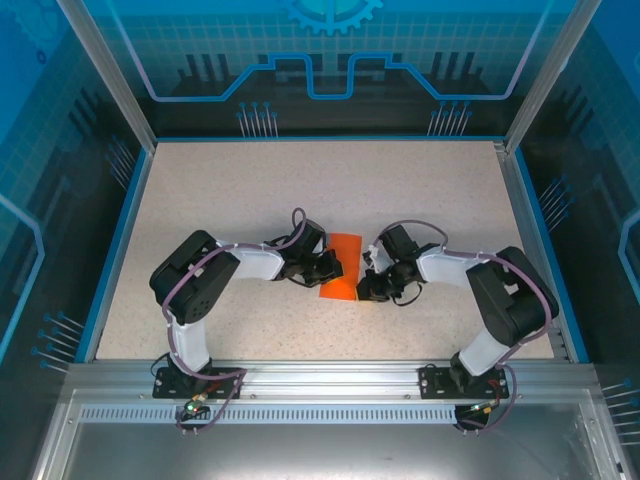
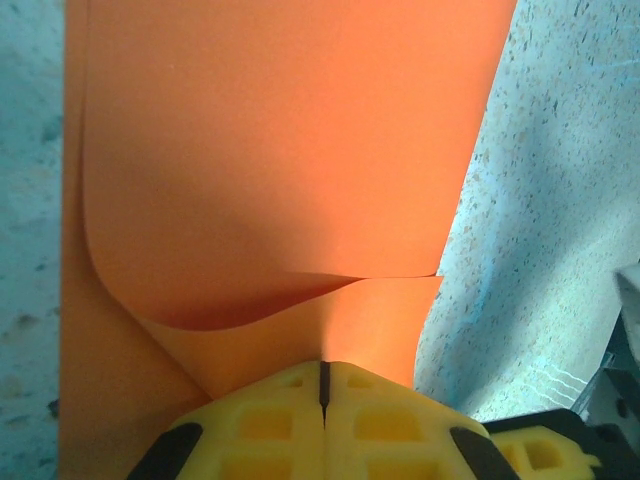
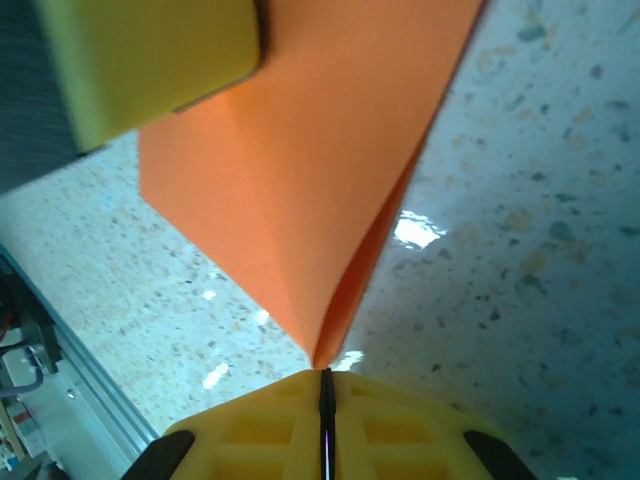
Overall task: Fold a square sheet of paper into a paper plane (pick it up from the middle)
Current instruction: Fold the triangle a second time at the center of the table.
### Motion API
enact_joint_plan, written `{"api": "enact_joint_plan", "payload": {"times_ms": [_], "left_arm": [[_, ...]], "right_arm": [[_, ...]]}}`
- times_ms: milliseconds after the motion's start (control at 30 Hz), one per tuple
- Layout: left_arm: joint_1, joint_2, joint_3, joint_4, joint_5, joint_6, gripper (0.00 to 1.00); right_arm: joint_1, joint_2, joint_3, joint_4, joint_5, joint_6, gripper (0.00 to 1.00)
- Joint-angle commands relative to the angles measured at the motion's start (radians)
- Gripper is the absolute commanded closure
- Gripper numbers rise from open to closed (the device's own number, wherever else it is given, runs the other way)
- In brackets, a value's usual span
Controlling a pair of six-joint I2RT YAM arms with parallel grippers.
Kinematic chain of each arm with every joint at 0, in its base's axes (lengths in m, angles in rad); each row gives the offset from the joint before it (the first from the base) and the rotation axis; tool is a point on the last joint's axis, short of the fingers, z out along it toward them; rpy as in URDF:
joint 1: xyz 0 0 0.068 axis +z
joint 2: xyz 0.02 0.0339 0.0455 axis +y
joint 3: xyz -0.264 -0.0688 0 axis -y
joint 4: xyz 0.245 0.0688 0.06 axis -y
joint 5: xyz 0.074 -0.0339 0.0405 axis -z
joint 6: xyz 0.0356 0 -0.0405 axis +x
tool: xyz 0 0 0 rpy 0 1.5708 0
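The square sheet of paper [image 1: 341, 264] is bright orange and folded into a narrower strip, lying between both arms at the middle of the table. In the left wrist view the paper [image 2: 280, 150] has an upper layer curling up off the lower one. My left gripper [image 2: 324, 372] is shut and rests on the paper. From the right wrist, the paper [image 3: 300, 180] narrows to a folded corner that runs into my right gripper [image 3: 325, 378], which is slightly open. Seen from above, the left gripper [image 1: 328, 267] is at the sheet's left side and the right gripper [image 1: 366, 285] at its lower right.
The speckled table [image 1: 250, 190] has a blue rim and clear enclosure walls around it. An aluminium rail [image 1: 320, 375] runs along the near edge by the arm bases. A yellow finger of the left gripper [image 3: 150, 60] sits above the paper in the right wrist view.
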State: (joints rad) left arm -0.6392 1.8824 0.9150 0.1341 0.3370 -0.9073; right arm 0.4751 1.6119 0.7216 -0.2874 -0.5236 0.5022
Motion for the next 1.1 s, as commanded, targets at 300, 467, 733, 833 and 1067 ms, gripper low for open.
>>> {"api": "enact_joint_plan", "payload": {"times_ms": [300, 467, 733, 833, 1067], "left_arm": [[-0.004, 0.029, -0.014, -0.076, -0.035, 0.024, 0.94], [-0.004, 0.027, -0.013, -0.08, -0.035, 0.026, 0.94], [-0.002, 0.03, -0.014, -0.094, -0.048, 0.025, 0.95], [-0.004, 0.032, -0.013, -0.098, -0.052, 0.027, 0.95], [-0.003, 0.036, -0.013, -0.095, -0.048, 0.027, 0.95]], "right_arm": [[0.044, 0.056, 0.097, 0.037, -0.024, 0.085, 0.89], [0.044, 0.118, 0.102, 0.004, -0.003, 0.069, 0.89], [0.007, 0.084, 0.022, -0.035, 0.021, 0.042, 0.89], [0.005, 0.074, 0.003, -0.042, 0.006, 0.026, 0.89], [-0.014, 0.049, -0.008, -0.076, 0.018, 0.015, 0.89]]}}
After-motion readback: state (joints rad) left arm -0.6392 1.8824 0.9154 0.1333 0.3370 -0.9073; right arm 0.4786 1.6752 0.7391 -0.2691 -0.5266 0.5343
